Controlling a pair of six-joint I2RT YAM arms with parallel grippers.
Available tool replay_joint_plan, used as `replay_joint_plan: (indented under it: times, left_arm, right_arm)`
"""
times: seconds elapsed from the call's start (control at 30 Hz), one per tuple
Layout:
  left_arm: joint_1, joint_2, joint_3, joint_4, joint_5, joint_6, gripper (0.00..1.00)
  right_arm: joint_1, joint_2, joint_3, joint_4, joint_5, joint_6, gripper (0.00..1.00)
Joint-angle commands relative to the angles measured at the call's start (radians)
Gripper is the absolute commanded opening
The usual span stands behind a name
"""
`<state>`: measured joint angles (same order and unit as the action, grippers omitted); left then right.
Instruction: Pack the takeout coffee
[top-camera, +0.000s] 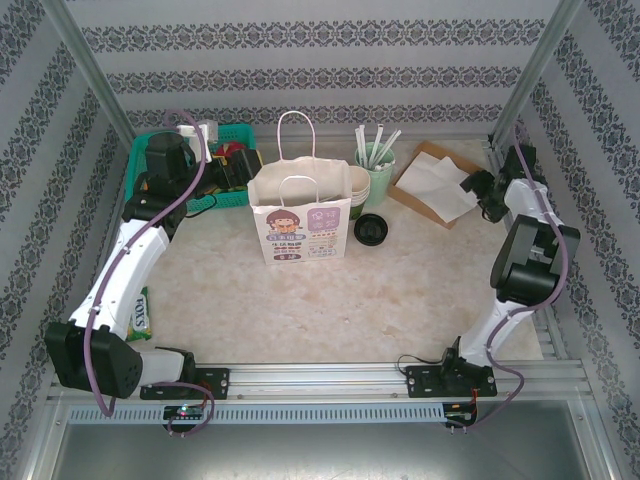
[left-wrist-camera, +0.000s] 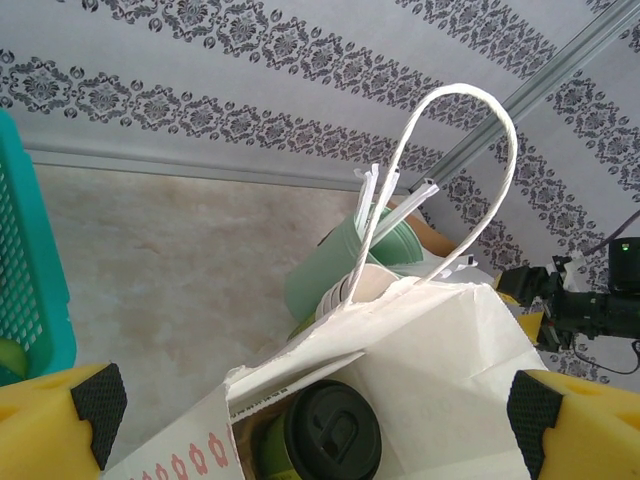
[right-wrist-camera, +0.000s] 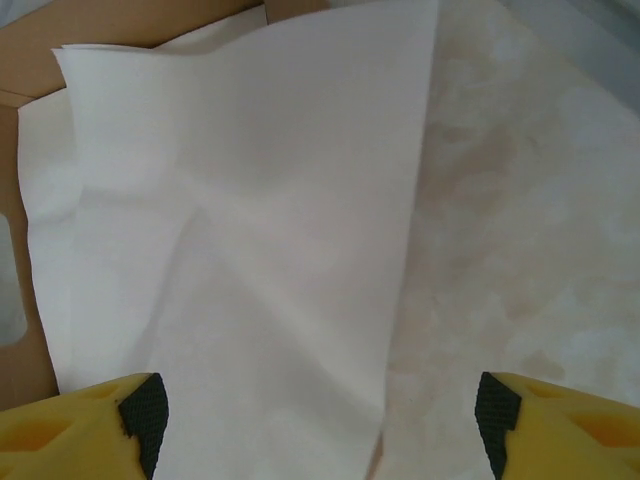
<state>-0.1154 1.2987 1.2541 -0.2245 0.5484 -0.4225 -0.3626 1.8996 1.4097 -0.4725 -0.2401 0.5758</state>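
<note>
Left fingers (left-wrist-camera: 98, 400) stand as wide apart as they go and hold nothing; they hang just above the open mouth of the paper bag (top-camera: 300, 225). Down inside that mouth, in the left wrist view, sits the takeout coffee (left-wrist-camera: 330, 435), upright, with its black lid facing up and a strip of dark green wall showing beside it. So the main step, I judge, is done: the coffee is in the bag and no fingers touch it. The bag stands upright in the middle of the surface (top-camera: 330, 300) with both handles up. Just to the right of the bag, in front of the pale green tumbler (top-camera: 378, 175) of straws, a second round black lid lies on the surface; whether it must be packed too, I cannot tell. Farther right, the right fingers (right-wrist-camera: 145, 415) are also wide apart and empty, over white napkins (right-wrist-camera: 250, 200) lying on a brown tray (top-camera: 428, 155). What is left, in my judgement, is perhaps a napkin or a straw to add
</note>
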Motion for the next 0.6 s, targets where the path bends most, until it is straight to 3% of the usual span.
replay_joint_plan:
  times: [0.0, 0.1, 0.2, 0.27, 0.57]
  left_arm:
    - [0.008, -0.021, -0.009, 0.005, -0.009, 0.019, 1.00]
    - [0.008, -0.023, -0.008, 0.001, -0.015, 0.020, 1.00]
    - [0.008, -0.028, -0.007, -0.005, -0.021, 0.023, 1.00]
    - [0.008, -0.032, -0.008, -0.010, -0.027, 0.026, 1.00]
    - [0.008, -0.033, -0.015, -0.001, -0.024, 0.032, 1.00]
  right_arm:
    - [0.001, 0.070, 0.028, 0.077, -0.082, 0.038, 0.82]
    - [0.001, 0.116, 0.042, 0.126, -0.091, 0.048, 0.76]
    - [0.007, 0.101, 0.003, 0.206, -0.056, 0.051, 0.50]
    - [0.013, 0.056, -0.046, 0.254, -0.003, 0.037, 0.38]
    - [0.019, -0.054, -0.085, 0.247, 0.031, -0.064, 0.03]
